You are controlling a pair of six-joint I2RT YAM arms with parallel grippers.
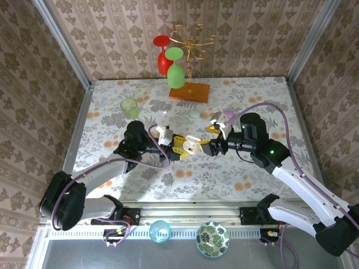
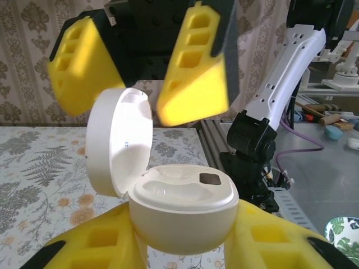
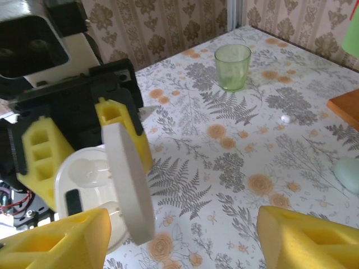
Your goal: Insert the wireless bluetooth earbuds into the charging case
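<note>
Charging case [image 2: 180, 208], lid open, clamped in left pincer [image 1: 181, 147] — right pincer [image 1: 207, 147] apart, just beside.

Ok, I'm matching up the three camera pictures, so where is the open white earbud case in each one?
Top view: the case is in the middle of the picture.
Left wrist: bottom centre, with the lid standing up on its left.
Right wrist: lower left, with the lid seen edge-on.
Shared landmark: the flowered table under it.
</note>
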